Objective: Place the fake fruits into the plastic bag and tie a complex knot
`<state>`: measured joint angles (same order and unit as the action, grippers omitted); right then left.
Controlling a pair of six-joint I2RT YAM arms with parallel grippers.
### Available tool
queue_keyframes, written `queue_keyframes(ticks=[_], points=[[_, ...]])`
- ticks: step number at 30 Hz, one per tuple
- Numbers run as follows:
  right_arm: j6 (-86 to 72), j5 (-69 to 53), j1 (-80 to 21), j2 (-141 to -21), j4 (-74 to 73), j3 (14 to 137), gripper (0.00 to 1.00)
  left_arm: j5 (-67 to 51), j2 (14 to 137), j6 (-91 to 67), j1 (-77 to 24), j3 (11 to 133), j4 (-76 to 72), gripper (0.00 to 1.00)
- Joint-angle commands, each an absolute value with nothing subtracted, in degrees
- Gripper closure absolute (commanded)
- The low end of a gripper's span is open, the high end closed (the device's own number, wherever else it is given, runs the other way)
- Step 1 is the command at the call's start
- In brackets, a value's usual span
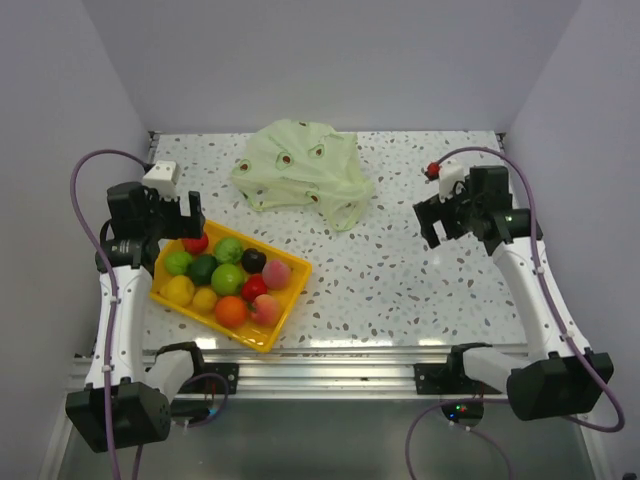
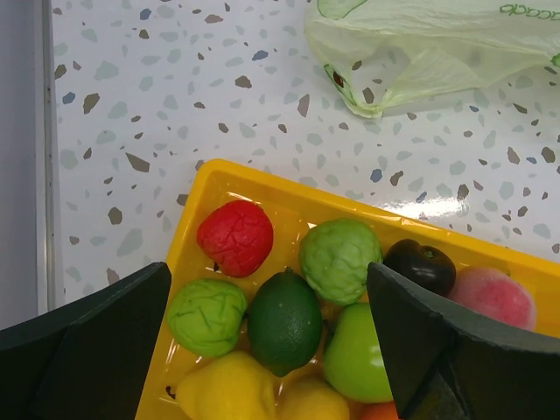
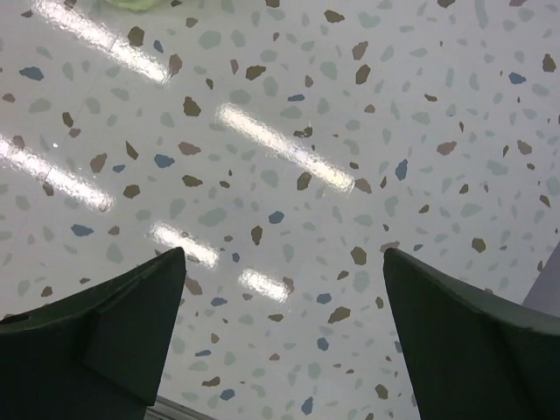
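Between the jaws of the left gripper [image 2: 267, 289], spread wide and holding nothing, a dark green lime [image 2: 284, 319] sits centred among the fake fruits [image 1: 225, 280], directly below in a yellow tray [image 2: 262, 179]. Beyond the tray's far edge lies the crumpled plastic bag [image 2: 420, 52]. Across the speckled table [image 3: 289, 131], the right gripper [image 3: 284, 262], equally open and empty, hovers well apart from the fruits, so the left arm is nearer.

We held our white left arm [image 1: 112, 300] raised, its black two-finger left claw [image 1: 180, 222] pointing slantwise down, jaws spread wide and empty. Our white right arm [image 1: 538, 290] mirrored it, the black two-finger right claw [image 1: 445, 225] also gaping, gripping nothing.
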<state>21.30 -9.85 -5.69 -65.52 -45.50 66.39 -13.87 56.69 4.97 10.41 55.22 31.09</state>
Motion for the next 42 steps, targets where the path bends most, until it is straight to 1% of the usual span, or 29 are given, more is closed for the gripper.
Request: queue_keyframes(ticks=[1, 7, 11, 16, 17, 21, 22, 27, 31, 35, 39, 41, 42], points=[[22.1, -12.7, -6.5, -69.2, -43.6, 71.5, 0.01, -15.4, 56.3, 4.2, 10.3, 55.9, 29.7, 0.0], [23.5, -10.0, -10.5, -78.2, -40.4, 79.2, 0.01, -14.2, 56.7, 0.4, 10.3, 58.3, 30.3, 0.0], [25.7, -3.9, -15.8, -84.8, -38.9, 84.0, 0.01, -12.8, 55.7, -5.0, 10.4, 58.4, 30.2, 0.0], [29.1, 7.7, -26.6, -91.8, -33.9, 87.5, 0.01, -10.4, 54.1, -8.8, 10.4, 57.2, 29.0, 0.0], [29.4, 9.6, -29.7, -94.1, -33.0, 87.7, 0.01, -10.3, 53.8, -8.9, 10.3, 56.5, 28.7, 0.0], [29.5, 16.7, -35.7, -101.2, -29.4, 90.8, 0.02, -11.0, 53.1, -8.9, 10.4, 55.2, 28.6, 0.0], [29.5, 19.8, -36.7, -102.3, -27.4, 91.3, 0.01, -10.9, 53.1, -8.8, 10.4, 54.9, 28.6, 0.0], [29.8, 26.8, -42.8, -109.1, -21.5, 94.6, 0.02, -10.9, 53.1, -8.0, 10.4, 53.8, 28.5, 0.0], [30.9, 31.8, -44.5, -115.5, -17.1, 98.2, 0.01, -11.2, 53.8, -8.2, 10.4, 54.1, 29.1, 0.0], [31.3, 32.4, -44.6, -123.5, -19.2, 104.3, 0.01, -11.8, 53.4, -8.4, 10.4, 53.7, 29.1, 0.0], [32.2, 33.2, -44.6, -127.4, -19.2, 107.4, 0.01, -11.7, 52.9, -8.5, 10.4, 53.1, 28.4, 0.0], [32.5, 33.7, -44.5, -129.0, -19.9, 109.0, 0.11, -11.4, 52.5, -8.7, 10.4, 52.7, 27.7, 0.0], [32.8, 34.1, -44.5, -129.4, -20.1, 109.3, 0.21, -11.3, 52.3, -9.0, 10.3, 52.6, 27.2, 0.0]])
